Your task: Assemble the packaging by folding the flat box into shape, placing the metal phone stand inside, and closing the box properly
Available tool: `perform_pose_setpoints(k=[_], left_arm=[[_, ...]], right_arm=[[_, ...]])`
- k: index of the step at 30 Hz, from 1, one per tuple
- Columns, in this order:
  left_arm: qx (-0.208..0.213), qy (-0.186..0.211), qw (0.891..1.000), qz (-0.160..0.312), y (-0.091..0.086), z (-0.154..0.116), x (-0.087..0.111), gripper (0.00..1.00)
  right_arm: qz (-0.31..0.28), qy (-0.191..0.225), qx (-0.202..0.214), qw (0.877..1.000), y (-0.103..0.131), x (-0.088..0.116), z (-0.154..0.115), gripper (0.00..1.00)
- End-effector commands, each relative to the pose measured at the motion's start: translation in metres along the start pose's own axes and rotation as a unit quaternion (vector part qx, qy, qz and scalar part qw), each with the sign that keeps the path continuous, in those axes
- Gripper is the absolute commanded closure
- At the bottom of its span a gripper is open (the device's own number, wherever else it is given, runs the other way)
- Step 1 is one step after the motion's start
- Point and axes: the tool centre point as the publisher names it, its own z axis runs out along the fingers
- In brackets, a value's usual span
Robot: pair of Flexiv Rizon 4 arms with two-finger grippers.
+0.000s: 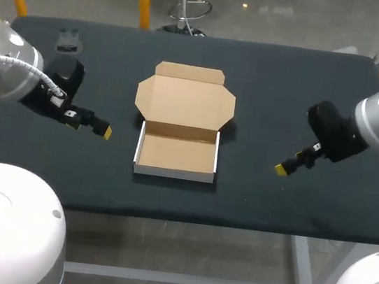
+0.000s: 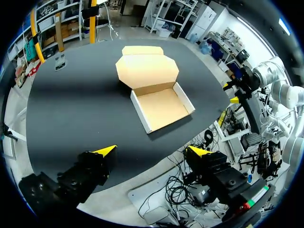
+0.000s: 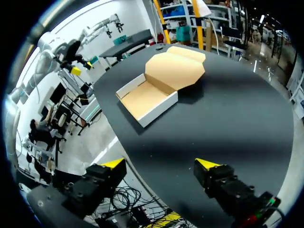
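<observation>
At nine o'clock from the box (image 1: 175,155), I am holding my left gripper (image 1: 89,124) spread wide, gripping nothing. My right gripper (image 1: 293,160), at three o'clock, is hanging equally spread and empty. Between them the box is lying mid-table (image 1: 288,92), its lid (image 1: 184,102) folded back toward twelve.

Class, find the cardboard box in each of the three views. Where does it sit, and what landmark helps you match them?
Head view: the box is mid-table, tray side nearer the camera.
Left wrist view: the box is ahead of the left gripper.
Right wrist view: the box is ahead of the right gripper.
Shared landmark: its open lid, folded back from the tray.
</observation>
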Motion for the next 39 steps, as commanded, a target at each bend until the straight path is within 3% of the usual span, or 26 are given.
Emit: perform_pose_setpoints(k=[1, 13, 28, 39], left_arm=[[-0.019, -0.013, 1.000, -0.021, 0.000, -0.016, 0.004, 0.00], [-0.073, -0.059, 0.990, -0.106, -0.013, -0.031, 0.015, 0.00], [-0.102, -0.120, 0.974, -0.161, -0.023, -0.061, 0.025, 0.00], [-0.112, -0.144, 0.967, -0.177, -0.019, -0.066, 0.021, 0.00]], right_arm=[[0.054, -0.027, 0.016, 0.998, 0.000, 0.004, -0.028, 0.00], [0.184, -0.095, 0.057, 0.977, -0.002, -0.007, -0.060, 0.00], [0.246, -0.128, 0.082, 0.957, -0.007, -0.009, -0.088, 0.00], [0.276, -0.140, 0.098, 0.946, -0.002, -0.019, -0.105, 0.00]])
